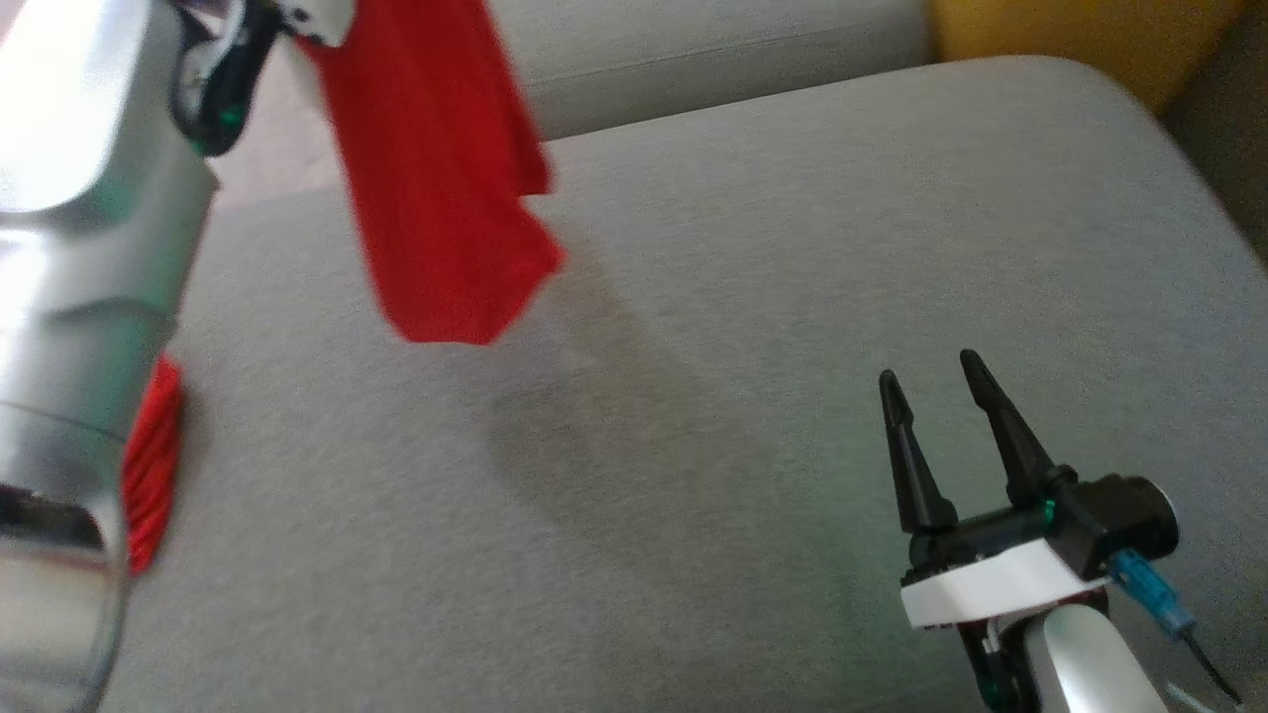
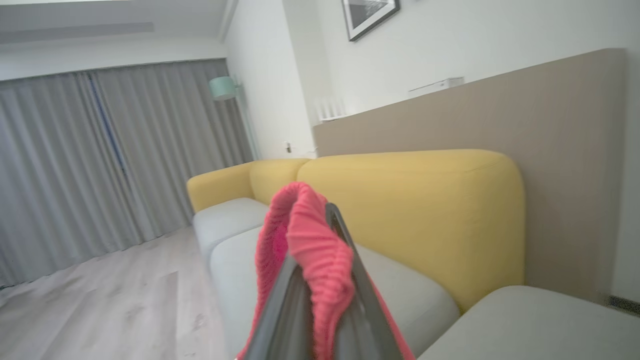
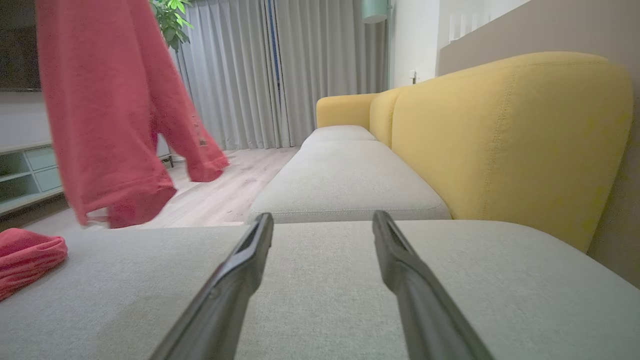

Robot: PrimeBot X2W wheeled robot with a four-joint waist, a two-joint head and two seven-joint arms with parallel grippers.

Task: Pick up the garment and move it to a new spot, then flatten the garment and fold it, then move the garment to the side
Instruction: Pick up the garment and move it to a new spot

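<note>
The red garment (image 1: pixel 436 168) hangs in the air over the far left of the grey seat cushion (image 1: pixel 743 297), its lower edge clear of the cushion. My left gripper (image 2: pixel 310 235) is shut on the garment's ribbed edge (image 2: pixel 320 260). In the right wrist view the garment (image 3: pixel 105 115) dangles at the left with a leg hanging free. More red ribbed cloth (image 1: pixel 154 465) lies on the cushion beside my left forearm (image 1: pixel 79 297); whether it joins the hanging part I cannot tell. My right gripper (image 1: pixel 928 370) stands open and empty low over the cushion's right side, well apart from the garment.
A yellow sofa backrest (image 3: pixel 500 140) runs along the right side, with further grey cushions (image 3: pixel 345 180) beyond a seam. Wooden floor (image 2: pixel 100 300), grey curtains (image 3: pixel 240 70) and a low shelf unit (image 3: pixel 25 170) lie past the sofa's end. The cushion's edge curves off at the right (image 1: pixel 1209 218).
</note>
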